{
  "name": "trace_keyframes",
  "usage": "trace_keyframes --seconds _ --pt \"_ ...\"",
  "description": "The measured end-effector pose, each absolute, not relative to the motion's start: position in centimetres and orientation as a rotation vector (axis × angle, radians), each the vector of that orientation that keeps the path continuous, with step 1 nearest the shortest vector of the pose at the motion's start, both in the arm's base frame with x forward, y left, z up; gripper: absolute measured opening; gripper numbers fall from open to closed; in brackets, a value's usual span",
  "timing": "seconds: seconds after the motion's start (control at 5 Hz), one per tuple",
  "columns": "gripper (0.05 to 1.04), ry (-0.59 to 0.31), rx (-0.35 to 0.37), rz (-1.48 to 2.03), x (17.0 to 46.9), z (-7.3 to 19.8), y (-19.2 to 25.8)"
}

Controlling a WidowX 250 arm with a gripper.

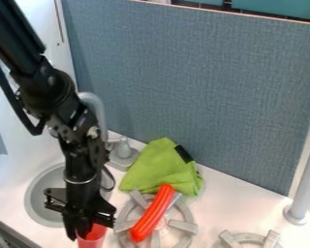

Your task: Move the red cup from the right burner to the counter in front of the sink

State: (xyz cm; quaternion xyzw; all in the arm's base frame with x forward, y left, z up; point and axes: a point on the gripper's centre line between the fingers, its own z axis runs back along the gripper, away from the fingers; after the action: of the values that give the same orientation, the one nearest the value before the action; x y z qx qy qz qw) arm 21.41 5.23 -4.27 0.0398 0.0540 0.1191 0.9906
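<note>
- The black gripper (79, 234) hangs at the near left of the scene, pointing down, right at the red cup (94, 239).
- How wide or narrow it stands, I cannot tell; its dark parts run together at the tip.
- It overlaps the left side of the cup, but whether it grips the wall or only sits against or in front of it cannot be made out.
- The cup is at the near edge, between the sink (37, 213) on the left and the grey burner (185, 225) on the right. Its lower part is cut off by the near edge of the view, and the gripper hides part of its rim.
- The arm (51, 89) comes in from the far left, its base out of view, and covers part of the sink's right side and part of the grey faucet (96, 104).
- A red sausage-shaped piece (152, 213) lies slantwise across the burner, hiding some of its middle.
- A green cloth (159, 167) with a black patch (183, 154) lies crumpled just beyond the burner; its folds hide its full shape.
- A second burner (251, 238) at the near right is largely cut off.
- A grey post (304, 186) stands at the right, its upper part running out of view.
</note>
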Motion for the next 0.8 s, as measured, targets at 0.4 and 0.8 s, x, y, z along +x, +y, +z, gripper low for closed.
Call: trace_keyframes --seconds 0.4,0.8 --pt "0.104 -0.011 0.025 0.249 22.6 -7.5 8.5" --pt "0.104 -0.039 -0.046 0.305 24.0 -8.9 9.1"
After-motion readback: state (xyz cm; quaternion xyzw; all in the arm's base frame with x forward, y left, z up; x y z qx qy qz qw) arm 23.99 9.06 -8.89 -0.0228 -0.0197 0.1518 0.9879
